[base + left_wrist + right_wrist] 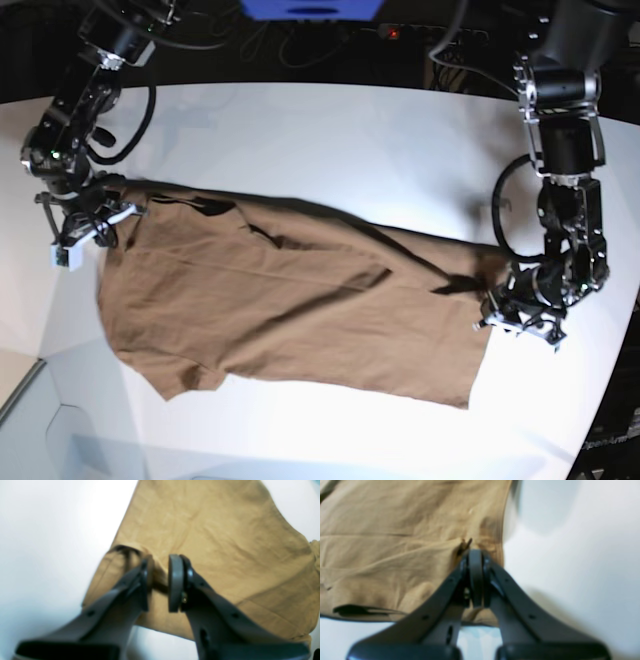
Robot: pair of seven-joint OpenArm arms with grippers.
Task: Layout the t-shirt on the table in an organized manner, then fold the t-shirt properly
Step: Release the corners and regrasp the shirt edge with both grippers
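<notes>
The base view looks down from high over the counter (330,130), taking in the whole t-shirt (290,300) and both arms. Each wrist view sits just behind its own hand (very near, blurred), facing along the fingers onto the t-shirt's edge, a patch the base view shares
</notes>
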